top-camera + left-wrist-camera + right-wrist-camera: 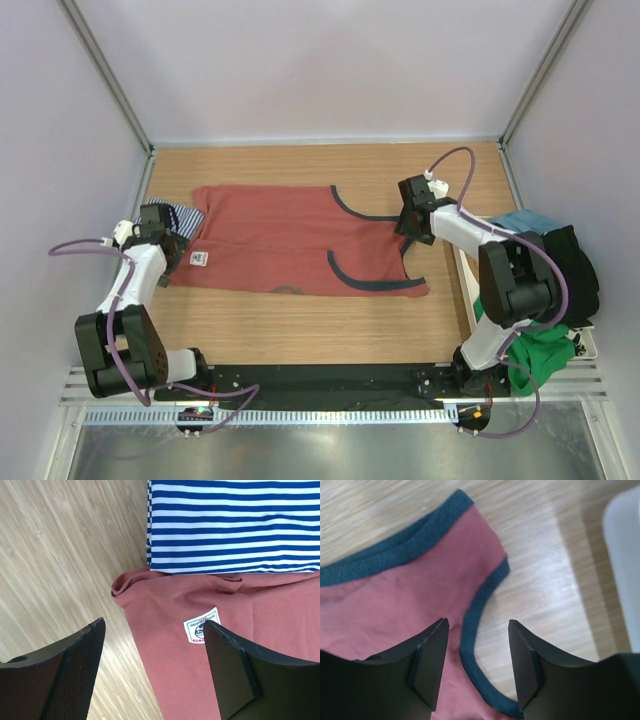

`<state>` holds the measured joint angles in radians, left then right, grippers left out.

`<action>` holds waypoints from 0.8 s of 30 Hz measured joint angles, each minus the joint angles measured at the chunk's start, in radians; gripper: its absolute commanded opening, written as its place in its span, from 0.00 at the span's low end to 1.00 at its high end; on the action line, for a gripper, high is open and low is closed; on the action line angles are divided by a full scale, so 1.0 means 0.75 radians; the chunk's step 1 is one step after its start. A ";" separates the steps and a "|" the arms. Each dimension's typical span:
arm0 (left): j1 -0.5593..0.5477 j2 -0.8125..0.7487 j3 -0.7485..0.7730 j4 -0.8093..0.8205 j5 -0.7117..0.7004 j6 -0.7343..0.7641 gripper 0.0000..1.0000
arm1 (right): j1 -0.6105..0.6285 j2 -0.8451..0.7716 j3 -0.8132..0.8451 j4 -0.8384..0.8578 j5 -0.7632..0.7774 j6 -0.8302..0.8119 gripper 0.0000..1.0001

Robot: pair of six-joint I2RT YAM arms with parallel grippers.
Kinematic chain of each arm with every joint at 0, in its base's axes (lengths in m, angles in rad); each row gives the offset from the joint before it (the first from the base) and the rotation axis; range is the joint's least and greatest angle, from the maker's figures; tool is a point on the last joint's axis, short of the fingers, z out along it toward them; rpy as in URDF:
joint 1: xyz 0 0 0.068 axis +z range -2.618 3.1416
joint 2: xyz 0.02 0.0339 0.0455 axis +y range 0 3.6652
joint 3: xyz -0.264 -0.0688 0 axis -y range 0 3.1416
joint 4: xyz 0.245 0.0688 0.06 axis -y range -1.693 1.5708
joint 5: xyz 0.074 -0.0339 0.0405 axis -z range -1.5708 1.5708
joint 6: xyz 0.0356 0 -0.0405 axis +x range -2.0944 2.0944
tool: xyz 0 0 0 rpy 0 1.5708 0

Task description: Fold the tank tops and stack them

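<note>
The rust-red tank top (280,245) lies flat across the wooden table (300,325), its dark-trimmed straps pointing right. The navy-and-white striped tank top (172,215) lies slightly over its left end. My left gripper (165,248) hovers over that left end. In the left wrist view it (154,625) is open above the red cloth (165,660), by the white label (200,626), with the striped top (235,525) just beyond. My right gripper (412,228) sits over the straps. It (477,625) is open above the dark trim (472,645), holding nothing.
A white tray (466,290) at the table's right edge holds a heap of teal (525,222), black (572,272) and green (540,360) clothes; its rim (625,555) shows near my right gripper. Grey walls enclose the table on three sides.
</note>
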<state>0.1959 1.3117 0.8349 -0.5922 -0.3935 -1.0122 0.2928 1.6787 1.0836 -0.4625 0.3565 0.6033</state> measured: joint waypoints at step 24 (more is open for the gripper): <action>-0.165 -0.092 0.176 -0.176 -0.040 0.045 0.84 | -0.162 0.351 0.369 -0.016 0.187 -0.006 0.61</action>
<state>0.0719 1.2427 0.9668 -0.7242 -0.4232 -0.9787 0.1711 1.9419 1.3602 -0.4744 0.4965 0.5991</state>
